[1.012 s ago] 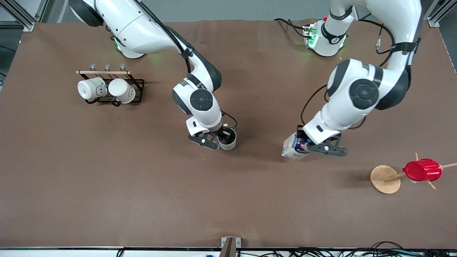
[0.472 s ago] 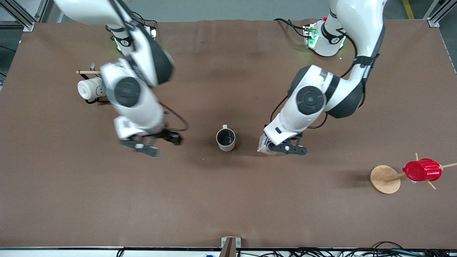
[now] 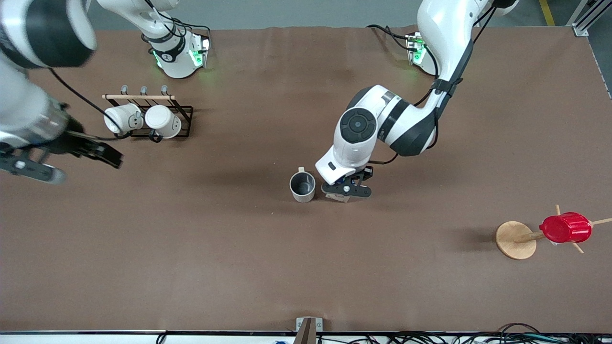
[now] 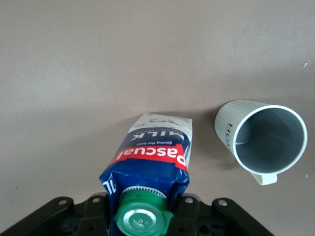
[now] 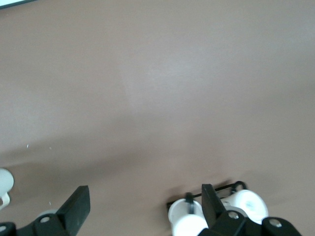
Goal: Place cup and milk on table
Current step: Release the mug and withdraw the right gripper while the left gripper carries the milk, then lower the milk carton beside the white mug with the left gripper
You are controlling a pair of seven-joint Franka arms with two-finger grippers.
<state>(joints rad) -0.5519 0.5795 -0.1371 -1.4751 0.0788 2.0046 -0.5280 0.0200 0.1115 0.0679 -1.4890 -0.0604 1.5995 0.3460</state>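
Note:
The cup [image 3: 302,186] stands upright on the table [image 3: 306,272] near the middle, free of any gripper. My left gripper [image 3: 347,190] is right beside it, shut on the milk carton, which it almost fully hides in the front view. In the left wrist view the milk [image 4: 153,156] stands upright between the fingers of my left gripper [image 4: 142,217], green cap toward the camera, and the cup [image 4: 266,140] is close beside it. I cannot tell whether the carton's base touches the table. My right gripper [image 3: 83,167] is open and empty, high over the right arm's end of the table, and also shows in the right wrist view [image 5: 145,206].
A black wire rack [image 3: 184,117] with two white mugs [image 3: 143,120] stands at the right arm's end; the mugs [image 5: 187,223] also show in the right wrist view. A wooden stand [image 3: 514,239] carrying a red ribbed cup [image 3: 565,227] stands at the left arm's end.
My right gripper let go of the cup, opened and swung up and away toward the right arm's end. My left gripper carried the milk across to right beside the cup.

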